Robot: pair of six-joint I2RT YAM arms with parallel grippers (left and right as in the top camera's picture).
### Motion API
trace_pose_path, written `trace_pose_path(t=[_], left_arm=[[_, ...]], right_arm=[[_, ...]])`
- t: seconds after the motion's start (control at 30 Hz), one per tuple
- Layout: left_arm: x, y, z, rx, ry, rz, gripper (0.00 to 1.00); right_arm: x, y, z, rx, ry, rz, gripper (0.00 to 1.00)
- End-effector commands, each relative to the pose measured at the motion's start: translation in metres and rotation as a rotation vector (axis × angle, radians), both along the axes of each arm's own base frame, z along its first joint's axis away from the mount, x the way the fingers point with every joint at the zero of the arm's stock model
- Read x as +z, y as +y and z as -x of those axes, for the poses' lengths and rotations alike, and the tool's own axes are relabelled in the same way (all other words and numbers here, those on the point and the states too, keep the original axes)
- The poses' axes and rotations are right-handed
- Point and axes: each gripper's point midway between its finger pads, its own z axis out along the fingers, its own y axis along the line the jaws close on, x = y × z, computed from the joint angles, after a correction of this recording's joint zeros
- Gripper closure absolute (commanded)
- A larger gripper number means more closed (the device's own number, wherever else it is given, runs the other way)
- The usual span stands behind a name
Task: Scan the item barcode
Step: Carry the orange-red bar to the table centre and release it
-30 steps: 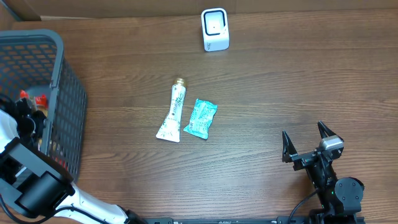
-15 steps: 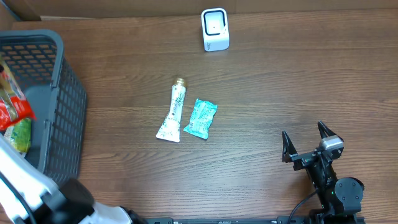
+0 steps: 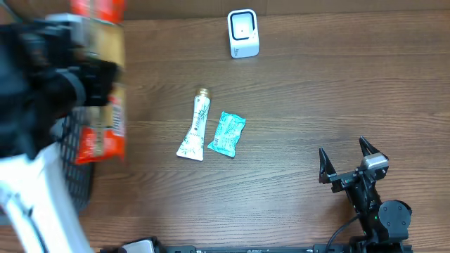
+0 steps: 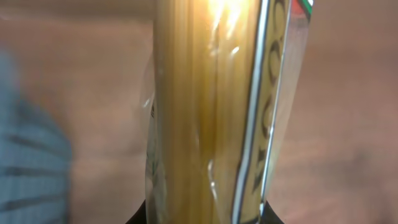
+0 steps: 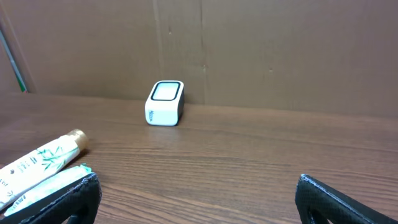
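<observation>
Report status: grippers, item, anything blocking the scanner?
Left gripper shut on spaghetti pack, held high at left. Right gripper open, empty. Scanner unobstructed; tube and teal packet lie mid-table.

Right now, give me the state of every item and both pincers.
Left pincer: shut on the spaghetti packet
Spaghetti packet: held in the air
Right pincer: open, empty
Tube: capped, lying flat
Teal sachet: lying flat beside the tube
Scanner: upright, nothing in front
Basket: partly hidden, contents unseen
</observation>
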Motion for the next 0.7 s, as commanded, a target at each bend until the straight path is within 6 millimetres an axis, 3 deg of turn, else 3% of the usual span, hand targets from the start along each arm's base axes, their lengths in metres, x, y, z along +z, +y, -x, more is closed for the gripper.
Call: trace_pose_path(t=[0.0,0.17,0.33,0.53,0.67], left_arm=[[-0.078,-0.009,-0.024,-0.029,0.177,-0.101,0.96],[-0.177,-0.019,-0.045,-0.070,0.341,-0.138,0.96],[-0.255,-0.032,-0.065,-0.187,0.420,-0.100,0.96],[-0.309,-0.068,-0.079,-0.250,0.491,0.103,0.96],[-0.351,-0.076,-0.070,-0.166,0.636,0.170,0.96]], right_arm=[[-0.002,0.003,0.000,0.012,-0.003,-0.003,0.00],[-0.002,0.003,0.000,0.012,-0.003,-0.003,0.00],[-0.002,0.003,0.000,0.012,-0.003,-0.003,0.00],[-0.002,0.003,0.000,0.012,-0.002,-0.003,0.00],[-0.002,0.003,0.000,0.012,-0.003,-0.003,0.00]])
